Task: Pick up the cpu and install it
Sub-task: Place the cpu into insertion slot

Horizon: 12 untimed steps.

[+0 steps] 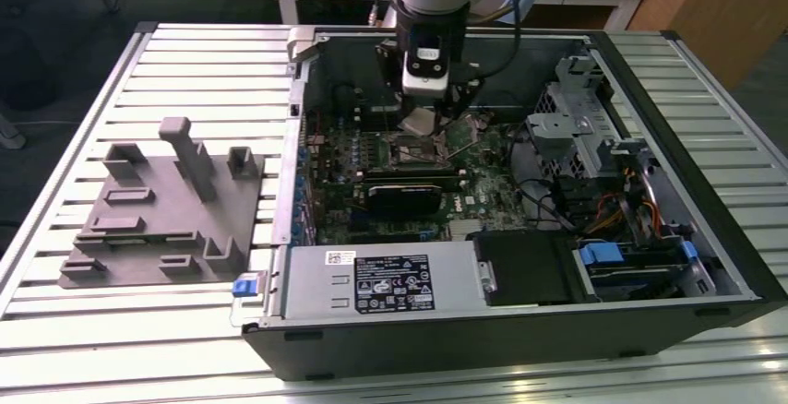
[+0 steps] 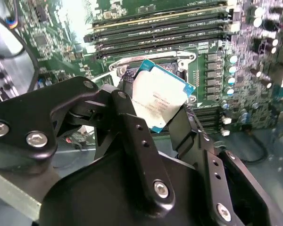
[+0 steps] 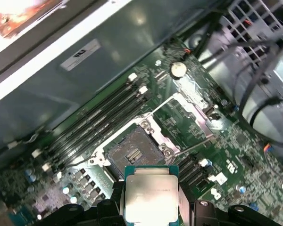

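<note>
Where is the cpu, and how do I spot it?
Look inside the open computer case, at the green motherboard. Near its empty socket, the black end effector grips the cpu. It is the small flat square with a silvery top, unlike the long dark memory slots beside it.

The exterior view looks steeply down on the whole computer case (image 1: 493,339) from afar. Both wrist views sit close above its motherboard (image 3: 217,136), sharing the socket (image 3: 132,153) and cpu (image 3: 151,200).
</note>
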Each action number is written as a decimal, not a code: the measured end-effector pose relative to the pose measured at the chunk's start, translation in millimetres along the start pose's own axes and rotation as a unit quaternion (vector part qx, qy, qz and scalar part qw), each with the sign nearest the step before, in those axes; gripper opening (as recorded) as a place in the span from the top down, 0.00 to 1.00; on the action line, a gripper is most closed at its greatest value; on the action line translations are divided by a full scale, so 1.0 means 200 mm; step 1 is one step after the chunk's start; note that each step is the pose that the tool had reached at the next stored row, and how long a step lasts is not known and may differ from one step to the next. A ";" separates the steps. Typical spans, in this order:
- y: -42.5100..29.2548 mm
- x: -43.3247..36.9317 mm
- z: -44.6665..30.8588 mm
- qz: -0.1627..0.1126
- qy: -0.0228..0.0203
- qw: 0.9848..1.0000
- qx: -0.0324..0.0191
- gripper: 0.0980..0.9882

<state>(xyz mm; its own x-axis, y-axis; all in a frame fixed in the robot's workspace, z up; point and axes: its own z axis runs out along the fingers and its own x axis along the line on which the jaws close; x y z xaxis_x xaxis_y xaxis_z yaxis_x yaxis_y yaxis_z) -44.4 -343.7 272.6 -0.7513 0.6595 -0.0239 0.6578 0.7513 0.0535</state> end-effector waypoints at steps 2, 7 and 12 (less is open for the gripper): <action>0.000 0.000 0.001 0.018 -0.001 1.000 0.000 0.50; 0.000 0.000 0.004 0.063 -0.003 0.998 0.002 0.50; 0.000 0.000 0.008 0.108 -0.006 0.994 0.003 0.50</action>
<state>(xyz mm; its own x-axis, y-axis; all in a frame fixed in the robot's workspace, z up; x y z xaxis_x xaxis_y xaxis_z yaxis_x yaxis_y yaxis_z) -44.4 -343.7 271.0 -0.5914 0.8060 -0.0239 0.8043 0.5917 0.0535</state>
